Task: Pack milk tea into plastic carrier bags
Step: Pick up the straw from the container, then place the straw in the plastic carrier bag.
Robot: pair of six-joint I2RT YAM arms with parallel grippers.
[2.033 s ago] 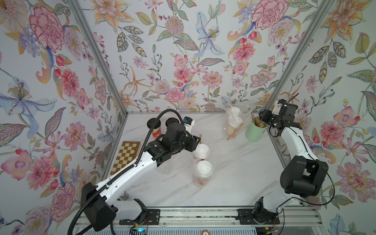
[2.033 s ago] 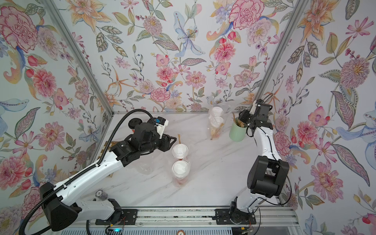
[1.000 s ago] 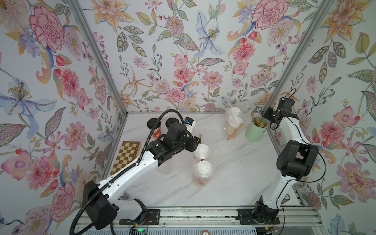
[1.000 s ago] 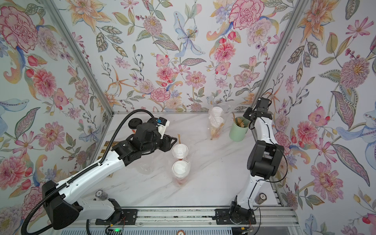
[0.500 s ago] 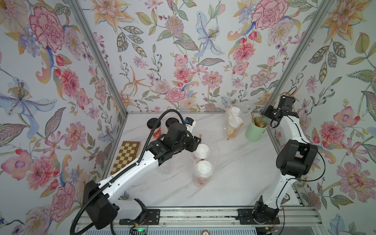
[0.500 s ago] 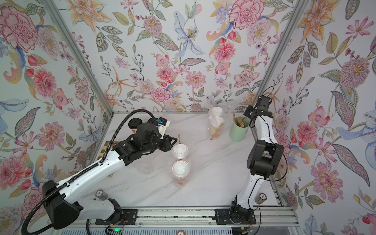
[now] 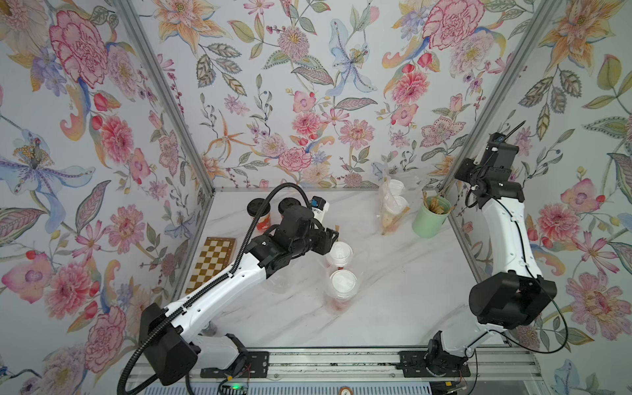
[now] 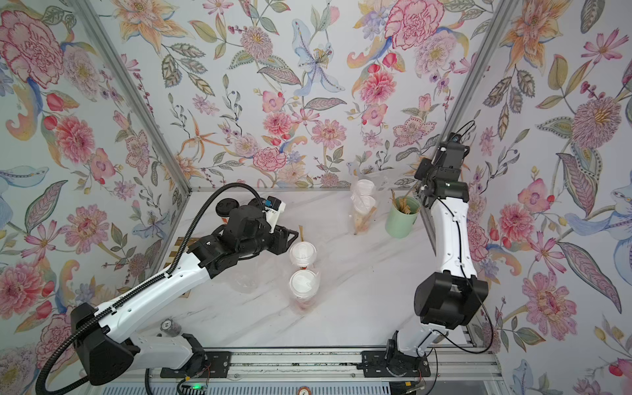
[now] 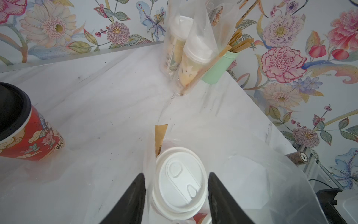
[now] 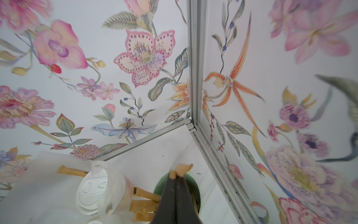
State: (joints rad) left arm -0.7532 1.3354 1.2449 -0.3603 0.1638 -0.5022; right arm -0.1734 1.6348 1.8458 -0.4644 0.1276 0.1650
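Two white-lidded milk tea cups stand mid-table inside a clear plastic carrier bag, with a brown paper-wrapped stick beside the farther one. My left gripper is open above that farther cup's lid. Another bagged pair stands at the back. Two black-lidded red cups stand at the back left. My right gripper is shut on a brown stick above the mint-green cup.
The mint-green cup of brown sticks stands against the right wall. A checkered board lies by the left wall. A loose clear bag lies left of the cups. A small can stands by the left arm's base.
My right jaws have closed on a brown stick over the green cup, and the right arm's elbow has swung back toward the front. The left arm has not moved.
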